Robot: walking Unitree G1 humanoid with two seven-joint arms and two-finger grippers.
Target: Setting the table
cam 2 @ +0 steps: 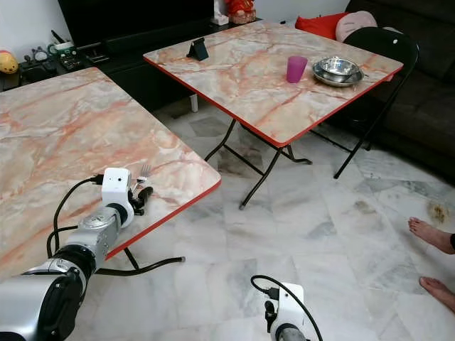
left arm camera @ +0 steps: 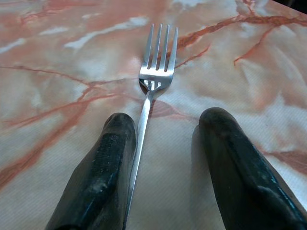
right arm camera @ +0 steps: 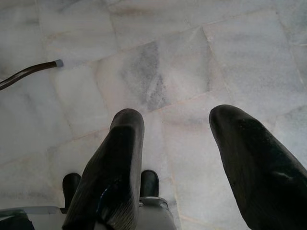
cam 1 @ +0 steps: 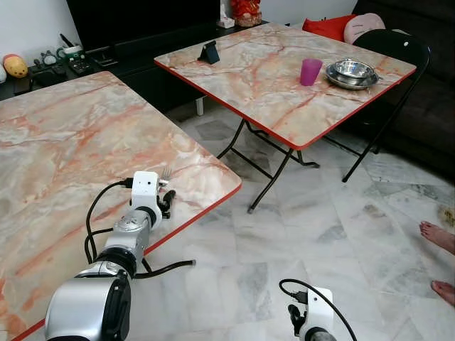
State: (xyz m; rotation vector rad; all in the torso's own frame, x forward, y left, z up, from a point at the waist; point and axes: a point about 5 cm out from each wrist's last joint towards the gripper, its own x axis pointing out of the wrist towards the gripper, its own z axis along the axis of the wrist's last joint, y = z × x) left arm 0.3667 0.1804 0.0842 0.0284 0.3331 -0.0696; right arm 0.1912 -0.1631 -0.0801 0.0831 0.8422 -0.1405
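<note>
Left gripper [left arm camera: 163, 129] fingers apart around fork [left arm camera: 152, 84] on near table [cam 1: 64, 163], right gripper [right arm camera: 175, 139] released over floor

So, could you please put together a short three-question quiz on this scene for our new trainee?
1. True or false: the left hand has its fingers closed tightly on the fork.
2. Which stands nearest the pink cup on the far table? A) the metal bowl B) the small black stand C) a plate
3. Fill in: the right hand hangs over the tiled ____.

Key
1. False: the fork lies flat on the near table, its handle between the open fingers.
2. A
3. floor
</note>
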